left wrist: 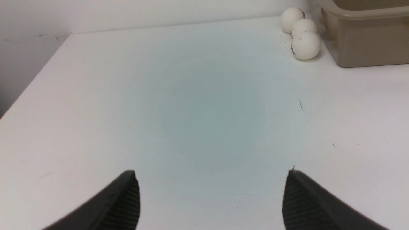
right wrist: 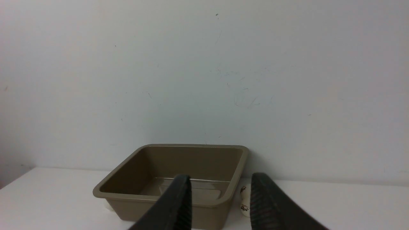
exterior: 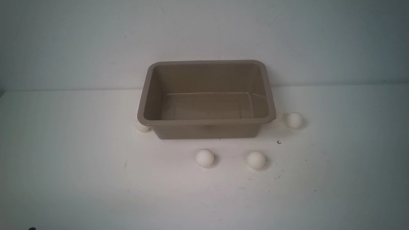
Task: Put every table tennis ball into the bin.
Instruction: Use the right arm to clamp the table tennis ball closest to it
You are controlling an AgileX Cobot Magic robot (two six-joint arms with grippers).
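The taupe bin (exterior: 207, 121) stands empty at the middle back of the white table. Several white table tennis balls lie around it: one tucked at its front left corner (exterior: 142, 126), two in front (exterior: 204, 157) (exterior: 256, 160), one to its right (exterior: 294, 120). In the left wrist view three balls (left wrist: 305, 45) line up beside the bin (left wrist: 364, 41), far from my left gripper (left wrist: 212, 174), which is wide open and empty. My right gripper (right wrist: 220, 179) hangs before the bin (right wrist: 191, 146), its jaws narrowly apart and empty; two marked balls (right wrist: 244, 207) show beside the bin.
A pale wall (exterior: 204, 38) rises right behind the bin. The table's left edge (left wrist: 32, 83) shows in the left wrist view. Neither arm appears in the front view.
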